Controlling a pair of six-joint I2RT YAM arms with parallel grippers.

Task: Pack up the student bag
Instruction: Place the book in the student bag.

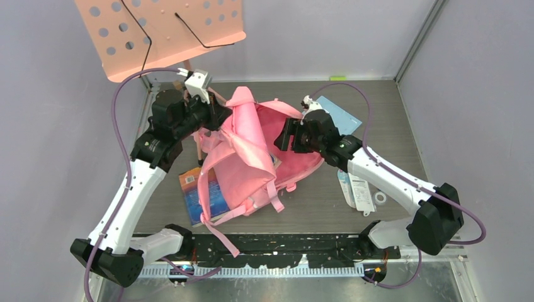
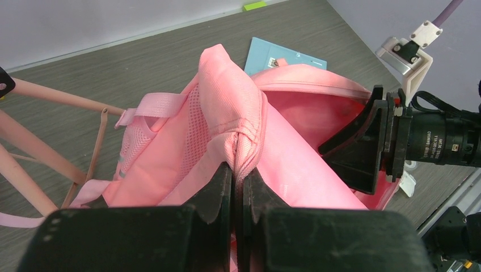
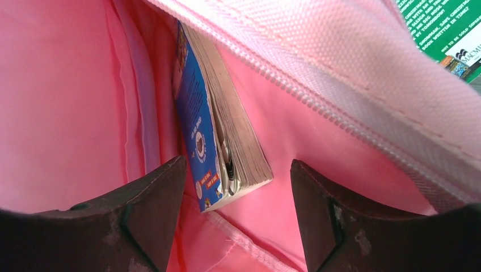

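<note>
The bag (image 1: pixel 252 151) lies in the middle of the surface (image 1: pixel 384 119), its mouth facing the right arm. The left end effector (image 2: pixel 238 170) is shut tight on the bag's top edge, holding it up. The right end effector (image 3: pixel 237 165) is wide open inside the bag, gripping nothing, with a book (image 3: pixel 195 113) just ahead. It should back straight out, clear of the zip (image 3: pixel 317 96), while the left holds the mouth high.

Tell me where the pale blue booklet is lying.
Top view: the pale blue booklet lies on the table, far right, just behind the pink backpack, partly hidden by the right arm.
</note>
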